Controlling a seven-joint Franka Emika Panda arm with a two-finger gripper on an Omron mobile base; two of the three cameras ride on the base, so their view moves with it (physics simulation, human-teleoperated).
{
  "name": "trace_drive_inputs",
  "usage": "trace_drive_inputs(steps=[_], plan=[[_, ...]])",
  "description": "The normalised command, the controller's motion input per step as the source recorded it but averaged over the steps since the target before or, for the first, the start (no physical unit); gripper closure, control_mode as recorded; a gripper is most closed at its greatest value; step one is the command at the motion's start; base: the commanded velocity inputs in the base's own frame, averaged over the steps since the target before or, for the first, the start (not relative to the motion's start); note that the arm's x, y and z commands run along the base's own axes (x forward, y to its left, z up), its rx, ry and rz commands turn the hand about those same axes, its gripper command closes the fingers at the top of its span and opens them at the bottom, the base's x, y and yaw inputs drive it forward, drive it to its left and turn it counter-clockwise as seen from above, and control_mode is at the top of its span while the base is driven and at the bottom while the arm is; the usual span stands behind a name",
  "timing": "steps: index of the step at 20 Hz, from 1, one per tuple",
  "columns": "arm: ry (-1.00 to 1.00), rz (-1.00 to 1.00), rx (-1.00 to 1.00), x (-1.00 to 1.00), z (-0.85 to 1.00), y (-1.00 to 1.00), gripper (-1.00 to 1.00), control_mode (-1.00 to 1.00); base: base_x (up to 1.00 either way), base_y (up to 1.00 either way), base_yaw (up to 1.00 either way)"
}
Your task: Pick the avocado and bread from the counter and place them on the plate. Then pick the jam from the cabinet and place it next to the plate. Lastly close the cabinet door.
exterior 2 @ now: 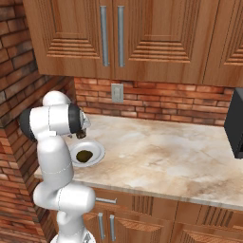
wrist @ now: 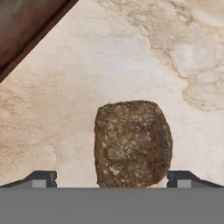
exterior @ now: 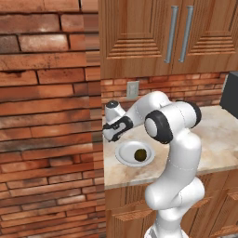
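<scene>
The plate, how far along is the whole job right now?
Done: a dark round item, probably the avocado, lies on the plate. In hand: the tool is open just above the bread, which lies on the counter, one tip on either side. Left: the bread onto the plate, then the jam and the cabinet door.

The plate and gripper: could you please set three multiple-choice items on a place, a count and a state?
1. Where is the plate? A on the counter by the brick wall; B in a cabinet; C on the floor.
2. Items on the plate? A none; B one; C three.
3. The gripper is: A shut on a jar; B shut empty; C open.
A, it rests on the stone; B, one dark round item; C, finger tips stand apart beside the brown lump.
</scene>
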Motion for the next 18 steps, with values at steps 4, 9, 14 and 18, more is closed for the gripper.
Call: trace_drive_inputs(steps=[4,9,14,18], plan=[[0.00,0.03,-0.01,0.07,-0.07,0.00,-1.00,-1.00,0.00,0.00,0.00],[0.01,0.03,0.00,0.16,-0.07,0.00,-1.00,-1.00,0.00,0.00,0.00],[0.04,0.04,0.00,0.28,-0.15,0.00,-1.00,-1.00,0.00,0.00,0.00],[0.04,0.04,-0.01,0.22,-0.22,0.00,-1.00,-1.00,0.00,0.00,0.00]])
